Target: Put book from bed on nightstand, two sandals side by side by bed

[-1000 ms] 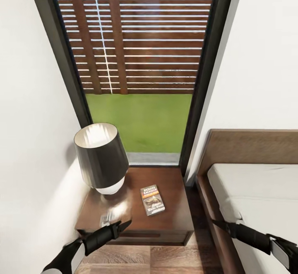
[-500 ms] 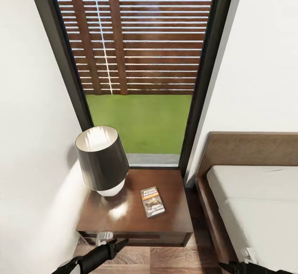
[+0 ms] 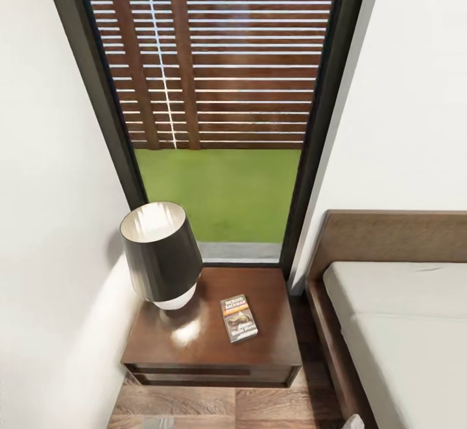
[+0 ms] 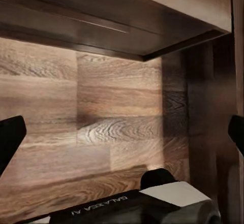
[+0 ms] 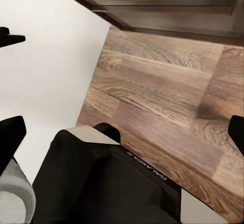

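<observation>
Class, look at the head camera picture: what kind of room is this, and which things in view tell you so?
Most likely a bedroom. A bed with a wooden headboard stands beside a low nightstand, which bears a lamp and a book. A tall window overlooks grass and a slatted fence.

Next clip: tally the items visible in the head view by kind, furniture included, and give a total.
Book: 1
Lamp: 1
Nightstand: 1
Bed: 1
Total: 4
</observation>
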### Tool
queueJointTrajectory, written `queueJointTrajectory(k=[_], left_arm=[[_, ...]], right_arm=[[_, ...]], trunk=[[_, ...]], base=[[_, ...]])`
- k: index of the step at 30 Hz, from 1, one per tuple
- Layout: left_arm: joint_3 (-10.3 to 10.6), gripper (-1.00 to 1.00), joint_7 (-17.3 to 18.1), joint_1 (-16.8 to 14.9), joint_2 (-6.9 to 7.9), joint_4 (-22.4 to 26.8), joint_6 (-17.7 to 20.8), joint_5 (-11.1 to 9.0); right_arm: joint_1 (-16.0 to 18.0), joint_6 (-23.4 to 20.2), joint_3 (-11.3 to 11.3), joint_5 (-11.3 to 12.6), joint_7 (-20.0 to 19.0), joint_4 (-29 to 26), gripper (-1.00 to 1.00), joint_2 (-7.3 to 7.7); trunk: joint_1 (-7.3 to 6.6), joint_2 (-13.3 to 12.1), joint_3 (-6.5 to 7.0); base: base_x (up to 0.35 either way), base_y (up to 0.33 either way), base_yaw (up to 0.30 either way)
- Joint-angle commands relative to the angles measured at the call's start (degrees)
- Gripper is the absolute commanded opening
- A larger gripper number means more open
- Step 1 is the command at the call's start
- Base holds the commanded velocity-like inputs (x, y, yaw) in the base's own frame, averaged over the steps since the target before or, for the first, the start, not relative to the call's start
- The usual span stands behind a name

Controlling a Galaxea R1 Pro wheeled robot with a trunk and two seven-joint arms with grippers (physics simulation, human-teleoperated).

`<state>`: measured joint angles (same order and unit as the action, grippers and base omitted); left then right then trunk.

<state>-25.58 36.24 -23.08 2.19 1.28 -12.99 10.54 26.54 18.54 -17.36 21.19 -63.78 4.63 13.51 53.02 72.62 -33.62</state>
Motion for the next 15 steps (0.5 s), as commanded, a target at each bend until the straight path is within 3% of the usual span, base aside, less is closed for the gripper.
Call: queueJointTrajectory(k=[1, 4, 8, 11, 15], left_arm=[[-0.5, 1.00, -2.3, 0.4, -0.02, -0.1, -0.4, 1.2], [-0.4, 1.00, -9.4, 1.4, -0.15, -0.1, -0.4, 3.4], [-0.4, 1.00, -13.4, 2.0, -0.26, -0.1, -0.3, 5.1], [-0.3, 1.00, -15.8, 2.5, -0.30, -0.1, -0.3, 5.7], [-0.3, 1.00, -20.0, 4.3, -0.32, -0.1, -0.3, 6.0]], right_arm=[[0.1, 0.3, -0.4, 0.5, 0.5, 0.2, 1.00, -0.95], [0.1, -0.1, -0.4, 0.3, 8.9, 0.3, 1.00, -3.79], [0.1, -0.3, -0.4, 0.2, 19.7, 0.3, 1.00, -7.23], [0.0, -0.4, -0.3, 0.2, 25.0, 0.3, 1.00, -9.31], [0.0, -0.4, -0.3, 0.2, 27.8, 0.4, 1.00, -10.20]], trunk=[[-0.23, -0.4, 0.14], [-0.89, -1.6, 0.68], [-1.76, -3.2, 1.40], [-2.42, -4.4, 1.94], [-3.30, -6.0, 2.65]], base=[[0.000, 0.000, 0.000], [0.000, 0.000, 0.000], [0.000, 0.000, 0.000], [0.000, 0.000, 0.000], [0.000, 0.000, 0.000]])
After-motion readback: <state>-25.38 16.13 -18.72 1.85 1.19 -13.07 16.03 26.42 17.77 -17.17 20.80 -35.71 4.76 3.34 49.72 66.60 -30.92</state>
